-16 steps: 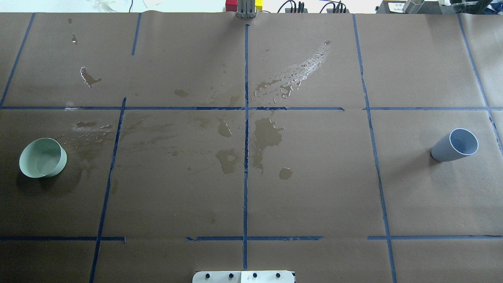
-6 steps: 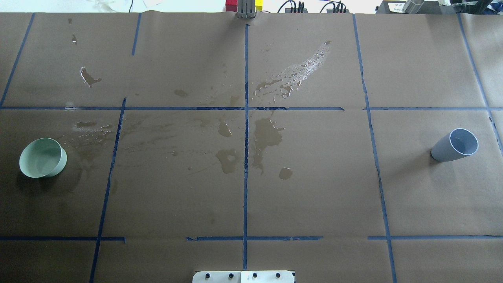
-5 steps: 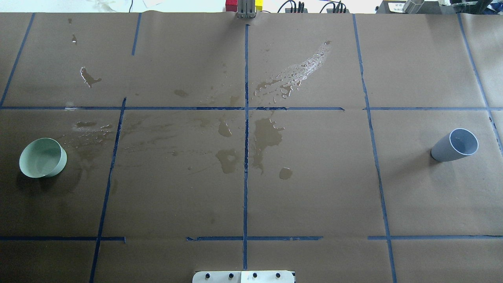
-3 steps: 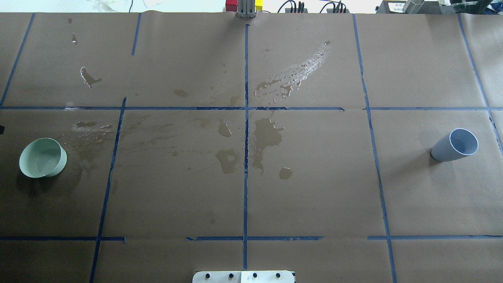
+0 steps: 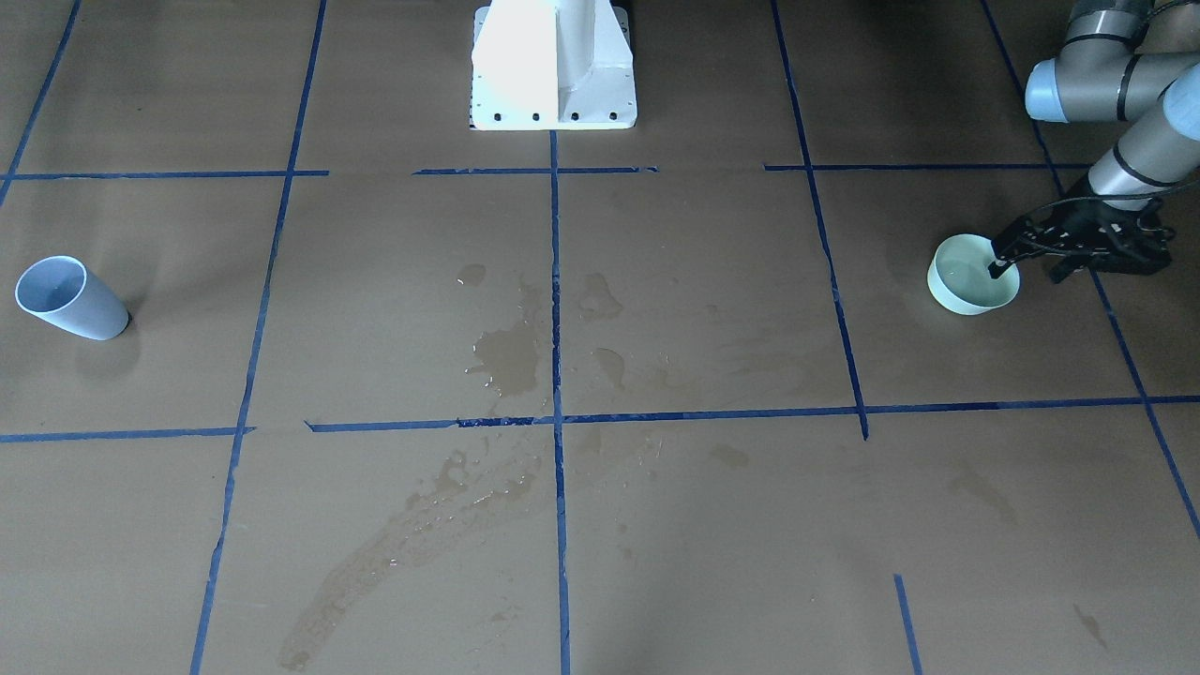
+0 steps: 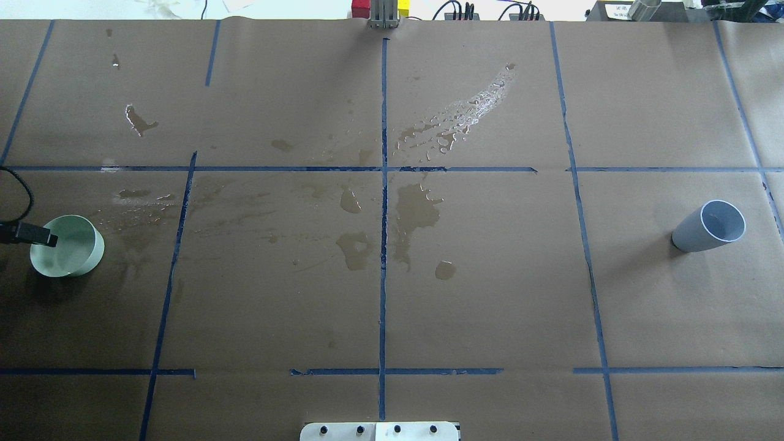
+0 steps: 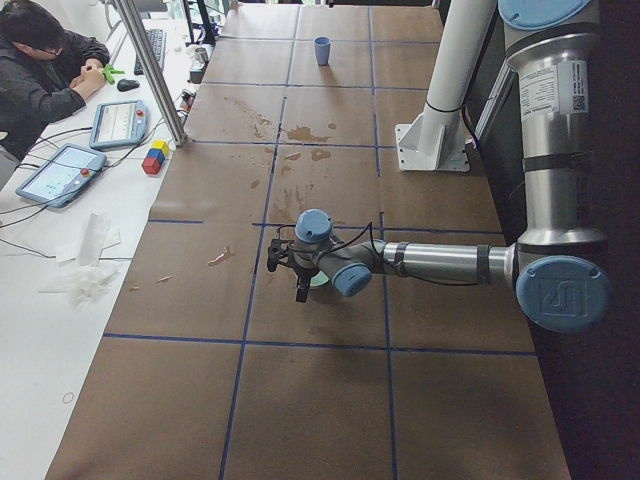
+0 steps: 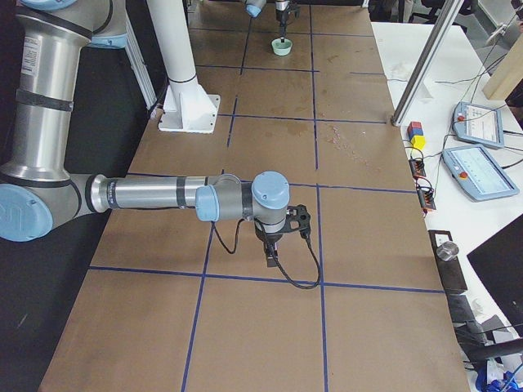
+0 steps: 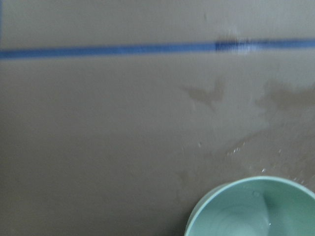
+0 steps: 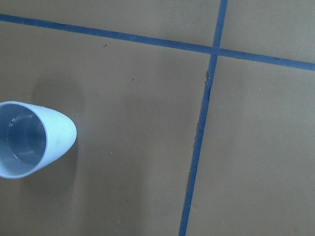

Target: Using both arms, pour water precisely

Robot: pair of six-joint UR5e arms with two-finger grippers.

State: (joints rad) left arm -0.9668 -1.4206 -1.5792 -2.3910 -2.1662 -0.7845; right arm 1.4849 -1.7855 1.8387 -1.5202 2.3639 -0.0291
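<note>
Two cups stand well apart on the brown paper table (image 6: 490, 306). My left gripper (image 5: 1027, 271) is spread wide across the rim of the green cup (image 5: 961, 292), with one finger (image 5: 997, 268) over its mouth. Also spread wide is my right gripper (image 8: 271, 258), which hangs near the blue cup (image 10: 55, 138). The green cup appears to hold the water (image 10: 22, 147).

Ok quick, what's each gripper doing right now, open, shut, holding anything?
Left gripper: open at the green cup's rim, holding nothing.
Right gripper: open near the blue cup, holding nothing.
</note>
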